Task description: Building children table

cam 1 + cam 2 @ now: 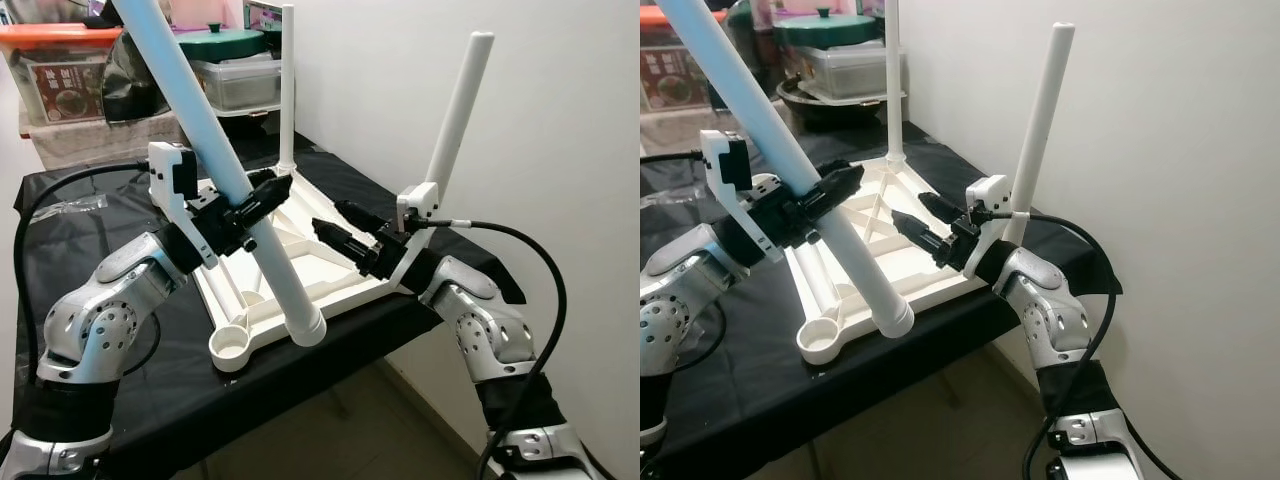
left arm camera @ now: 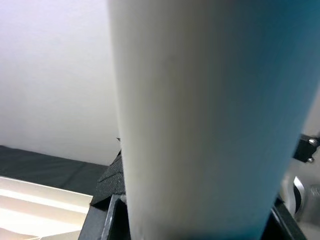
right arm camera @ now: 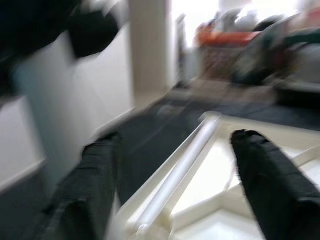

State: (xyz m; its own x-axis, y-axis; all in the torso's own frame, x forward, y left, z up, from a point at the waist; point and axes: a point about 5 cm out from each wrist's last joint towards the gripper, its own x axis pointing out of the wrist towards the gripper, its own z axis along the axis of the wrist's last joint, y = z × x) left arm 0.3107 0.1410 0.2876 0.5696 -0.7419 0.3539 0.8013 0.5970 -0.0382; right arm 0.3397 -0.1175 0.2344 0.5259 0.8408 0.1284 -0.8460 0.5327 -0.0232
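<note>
Three white legs are in your view: two stand upright in the corner sockets of the overturned tabletop (image 1: 330,285), and the third is in the left gripper (image 1: 268,196). The far leg (image 1: 287,85) stands vertical near the wall at the back corner; the right leg (image 1: 457,110) rises from the right corner with a slight lean to the right. The held leg (image 1: 225,165) runs on a steep diagonal, its upper end pointing up and to the left out of frame and its open lower end (image 1: 308,328) pointing down toward the tabletop's near edge, just beside the empty near socket (image 1: 230,348). The left gripper's fingers are closed around this leg nearer its lower end; in the left wrist view the leg (image 2: 200,120) sits right against the camera. The right gripper (image 1: 330,220) hangs over the tabletop near the right leg, its two fingers (image 3: 267,180) spread apart with nothing between them; a tabletop rib (image 3: 185,170) lies below. The tabletop rests underside up on a black cloth (image 1: 90,230) covering a table. Storage boxes (image 1: 60,70) stand behind.
</note>
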